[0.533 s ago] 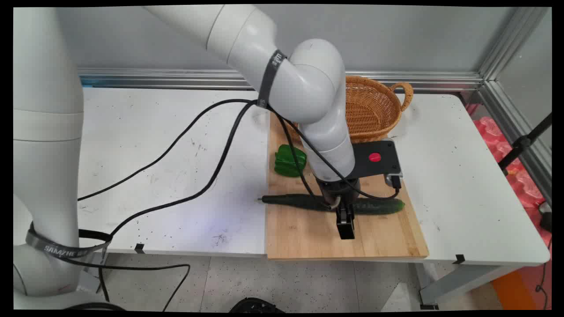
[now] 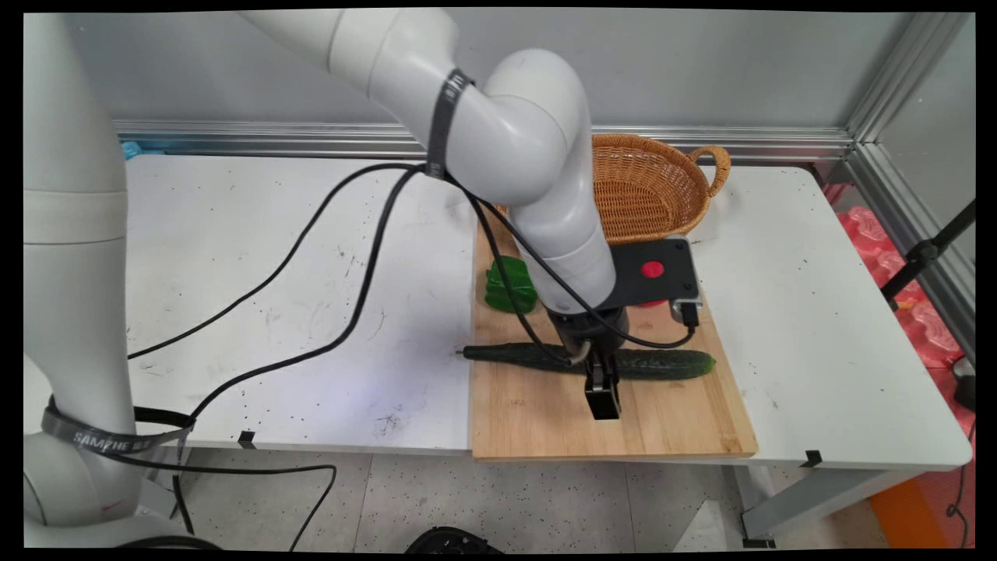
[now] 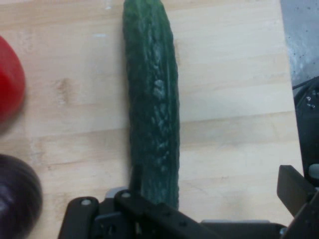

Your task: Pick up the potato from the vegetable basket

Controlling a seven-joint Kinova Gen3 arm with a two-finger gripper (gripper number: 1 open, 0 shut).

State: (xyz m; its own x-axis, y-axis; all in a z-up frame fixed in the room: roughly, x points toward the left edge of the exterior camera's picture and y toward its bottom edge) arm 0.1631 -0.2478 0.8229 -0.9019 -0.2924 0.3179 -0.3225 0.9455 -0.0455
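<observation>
Hand view shows the gripper [image 3: 209,209] spread wide, holding nothing, one finger against the cucumber [image 3: 152,109], the other well clear. Main view: the cucumber [image 2: 662,364] lies across the wooden cutting board [image 2: 670,425], a green bell pepper [image 2: 506,287] behind it, and a wicker basket [image 2: 650,195] beyond, its contents hidden.

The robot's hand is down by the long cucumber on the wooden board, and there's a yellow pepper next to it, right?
Almost. The pepper is green, not yellow, as the main view shows. The hand is indeed down at the cucumber on the wooden board.
</observation>
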